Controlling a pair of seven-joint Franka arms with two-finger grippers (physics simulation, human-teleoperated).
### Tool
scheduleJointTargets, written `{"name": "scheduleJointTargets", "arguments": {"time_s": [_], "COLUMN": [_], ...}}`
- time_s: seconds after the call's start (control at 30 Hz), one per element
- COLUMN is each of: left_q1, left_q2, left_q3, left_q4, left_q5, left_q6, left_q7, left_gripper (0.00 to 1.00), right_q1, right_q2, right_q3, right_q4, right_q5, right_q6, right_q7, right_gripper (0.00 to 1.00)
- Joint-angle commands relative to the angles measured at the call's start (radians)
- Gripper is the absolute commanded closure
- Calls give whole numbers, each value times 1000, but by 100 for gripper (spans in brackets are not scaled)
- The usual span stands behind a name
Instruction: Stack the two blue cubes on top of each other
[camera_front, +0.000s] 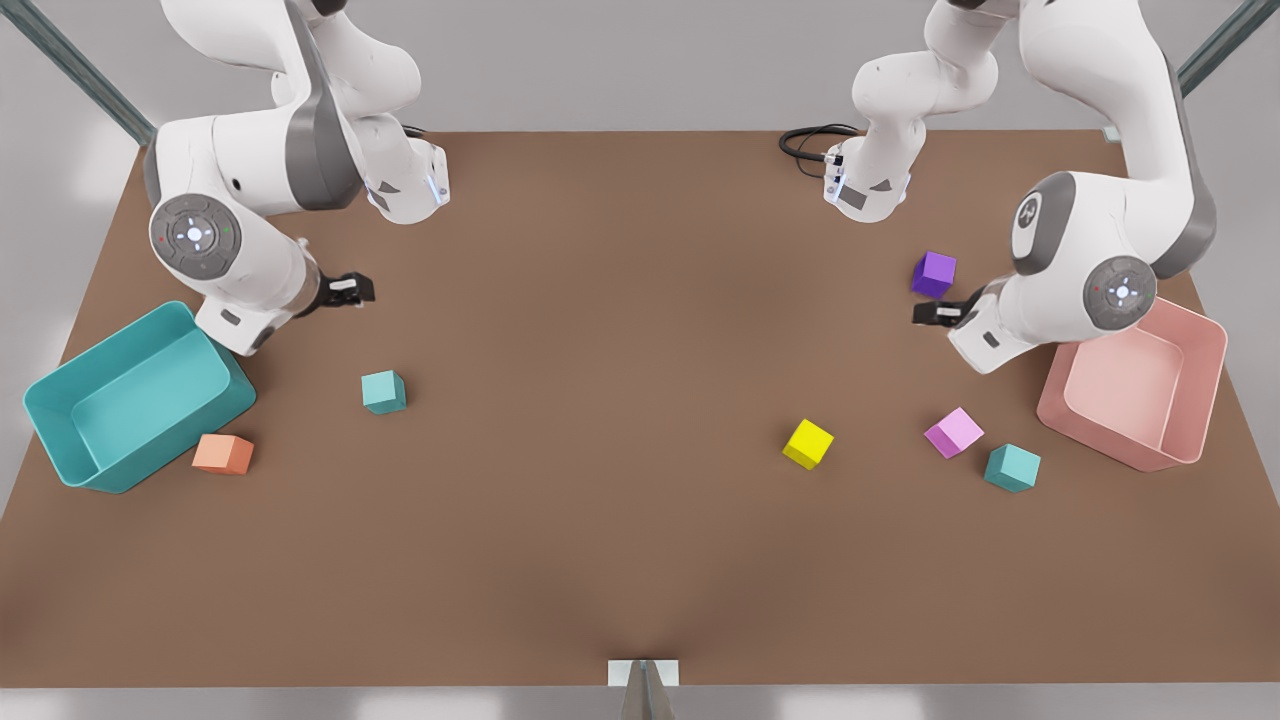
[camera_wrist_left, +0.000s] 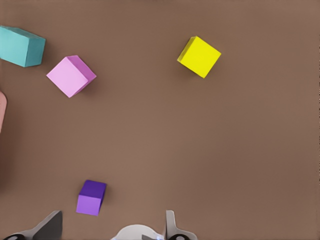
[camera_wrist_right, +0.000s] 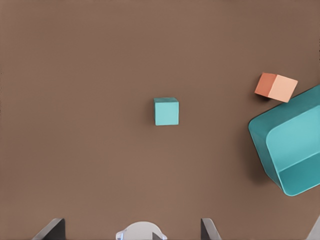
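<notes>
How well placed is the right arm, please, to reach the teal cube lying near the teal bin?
Probably yes. The right gripper hangs open above bare table, and the teal cube sits alone with free space on every side; the orange cube and teal bin lie well aside.

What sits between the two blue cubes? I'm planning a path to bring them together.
In the front view, only the yellow and pink cubes lie between the blue cube and the other blue cube, nearer the second; the table is otherwise bare.

Six cubes (camera_front: 384, 391) – two teal, four others – two bins (camera_front: 70, 405), two arms (camera_front: 240, 270)
</notes>
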Motion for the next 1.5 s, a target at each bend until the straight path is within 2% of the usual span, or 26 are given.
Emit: {"name": "scheduleJointTargets", "arguments": {"time_s": [0.0,0.07,0.1,0.3,0.4,0.47,0.8,0.97,1.47], "left_q1": [-6,-8,-8,-8,-6,-8,-10,-8,-11], "left_q2": [-2,-2,-1,6,6,3,1,3,-13], "left_q3": [-2,-2,-3,-3,-2,-2,-3,-3,-3], "left_q4": [1,-1,-1,-1,-1,-1,-1,-1,20], "left_q5": [-5,-5,-5,-2,-2,-2,-1,-1,-7], "left_q6": [55,49,46,21,23,20,12,11,-31], "left_q7": [-39,-39,-39,-39,-39,-38,-38,-39,-38], "left_gripper": [0,0,0,0,0,0,0,0,0], "right_q1": [1,4,5,-41,-83,-100,-121,-124,-138], "right_q2": [-1,7,83,126,148,127,173,166,272], "right_q3": [0,0,0,-6,-5,-5,-6,-6,-9], "right_q4": [-1,-8,-54,-472,-571,-626,-682,-703,-716], "right_q5": [0,0,-5,-9,-6,3,1,-9,-9], "right_q6": [71,71,86,741,926,976,974,939,1009], "right_q7": [15,15,25,34,34,34,32,-118,-55], "right_gripper": [0,0,0,0,0,0,0,0,0]}}
